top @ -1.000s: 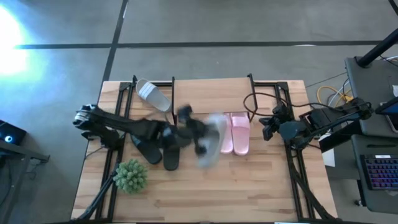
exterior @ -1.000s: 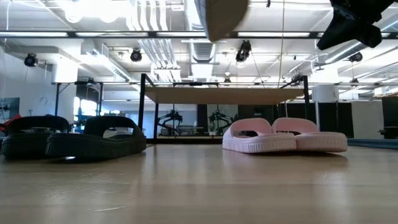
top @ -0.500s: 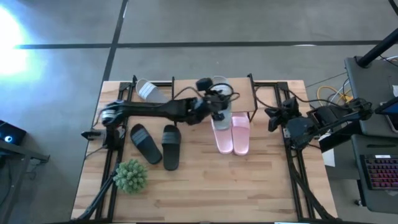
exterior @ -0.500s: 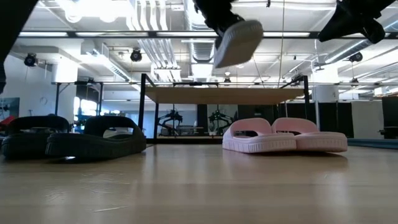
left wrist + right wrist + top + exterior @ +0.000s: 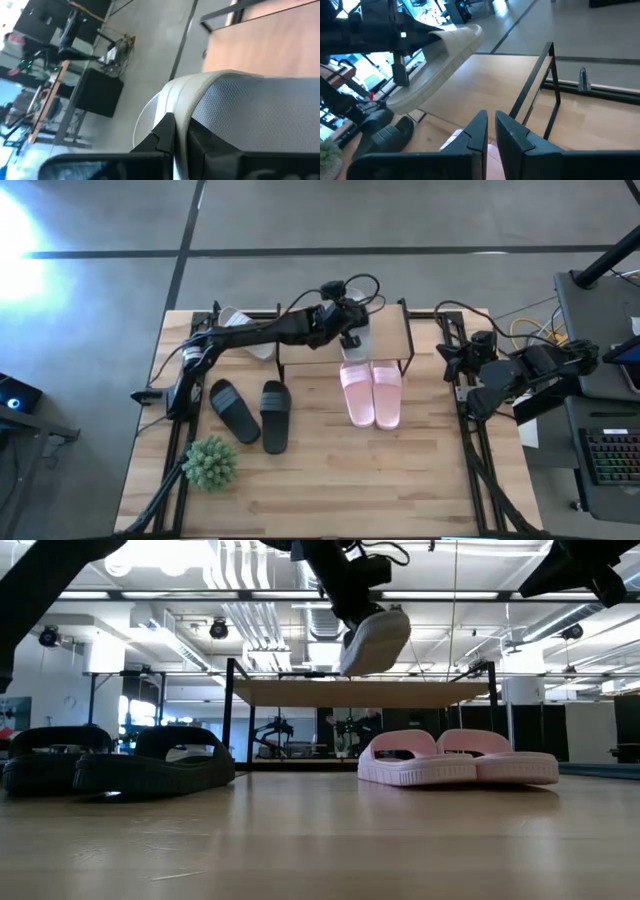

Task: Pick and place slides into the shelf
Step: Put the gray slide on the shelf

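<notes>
The left gripper (image 5: 347, 332) reaches out over the shelf (image 5: 385, 332), its fingers clenched on a grey-white slide (image 5: 374, 640) that hangs tilted in the air above the wooden board (not touching it, seen from table height). The other grey-white slide (image 5: 243, 335) lies at the shelf's left end. The pink pair (image 5: 372, 393) sits side by side just in front of the shelf, the black pair (image 5: 251, 411) further left near the green plant ball (image 5: 210, 462). The right gripper (image 5: 448, 360) waits at the table's right edge, fingers pressed together on nothing.
</notes>
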Available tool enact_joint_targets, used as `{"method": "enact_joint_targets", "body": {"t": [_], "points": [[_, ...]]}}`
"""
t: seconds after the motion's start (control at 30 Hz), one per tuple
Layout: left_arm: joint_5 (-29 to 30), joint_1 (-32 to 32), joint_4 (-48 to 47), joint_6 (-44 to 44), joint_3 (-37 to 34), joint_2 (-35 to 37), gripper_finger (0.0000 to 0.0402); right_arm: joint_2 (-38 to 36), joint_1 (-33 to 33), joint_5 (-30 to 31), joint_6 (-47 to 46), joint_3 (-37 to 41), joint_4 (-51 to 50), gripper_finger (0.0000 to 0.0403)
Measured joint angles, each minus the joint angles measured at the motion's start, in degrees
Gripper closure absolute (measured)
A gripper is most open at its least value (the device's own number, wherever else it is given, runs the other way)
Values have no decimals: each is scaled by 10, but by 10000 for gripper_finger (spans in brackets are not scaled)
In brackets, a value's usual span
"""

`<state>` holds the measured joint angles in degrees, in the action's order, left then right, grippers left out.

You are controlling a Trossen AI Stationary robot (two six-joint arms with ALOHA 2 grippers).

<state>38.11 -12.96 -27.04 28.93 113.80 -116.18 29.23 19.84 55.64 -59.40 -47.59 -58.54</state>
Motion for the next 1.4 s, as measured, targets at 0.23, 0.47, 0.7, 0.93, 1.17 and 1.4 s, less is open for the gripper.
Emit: {"method": "enact_joint_targets", "body": {"t": [0.23,0.47,0.7,0.93,1.17,1.4], "points": [[-14,1,-1,-14,-5,-23,402,5,0,0,3,0,0,374],[3,-1,-2,-13,-3,-53,396,10,0,-2,-13,0,-17,374],[10,-2,-11,-13,-4,-53,356,10,0,-5,-18,1,-29,374],[8,-1,-19,-15,-4,-41,319,13,0,-5,-49,1,-64,374],[-18,10,-41,-31,-4,-40,308,13,0,-5,-51,2,-70,374],[-19,15,-50,-32,-4,-36,307,13,0,-5,-51,2,-73,374]]}}
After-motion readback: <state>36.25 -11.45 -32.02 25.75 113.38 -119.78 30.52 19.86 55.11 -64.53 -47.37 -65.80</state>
